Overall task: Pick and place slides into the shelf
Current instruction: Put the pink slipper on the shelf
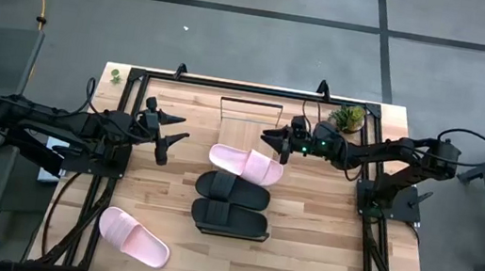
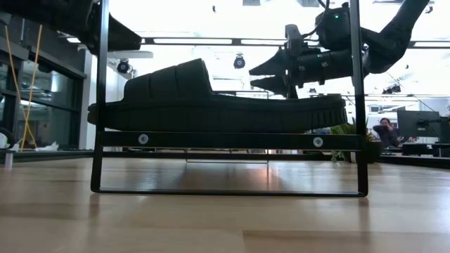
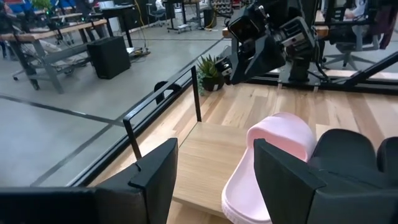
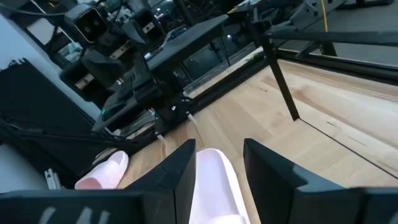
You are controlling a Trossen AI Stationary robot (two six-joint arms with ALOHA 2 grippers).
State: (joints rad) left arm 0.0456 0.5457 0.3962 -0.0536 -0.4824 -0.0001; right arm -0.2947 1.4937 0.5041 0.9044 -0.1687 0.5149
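Right end effector [image 1: 272, 143]: centre-right of the high view, fingers spread, poised over the near pink slide [image 1: 246, 164] at mid-frame; nothing pinched. Left end effector [image 1: 168, 140]: centre-left, fingers spread, empty, waiting.

Shelf [image 1: 249, 113]: upper centre, light board with black wire frame, holding the near pink slide and the black pair.

Black slides [image 1: 231, 202]: pair side by side, centre, just below the pink one, apparently touching it. Second pink slide [image 1: 133, 236]: lower left of the desk [image 1: 323, 242], well apart.

Step, as judged: near pink slide released on the shelf. Next move calls for backing away and fetching the second pink slide.

Obstacles: black pair close alongside; potted plant [image 1: 348, 118] beside shelf, upper right.
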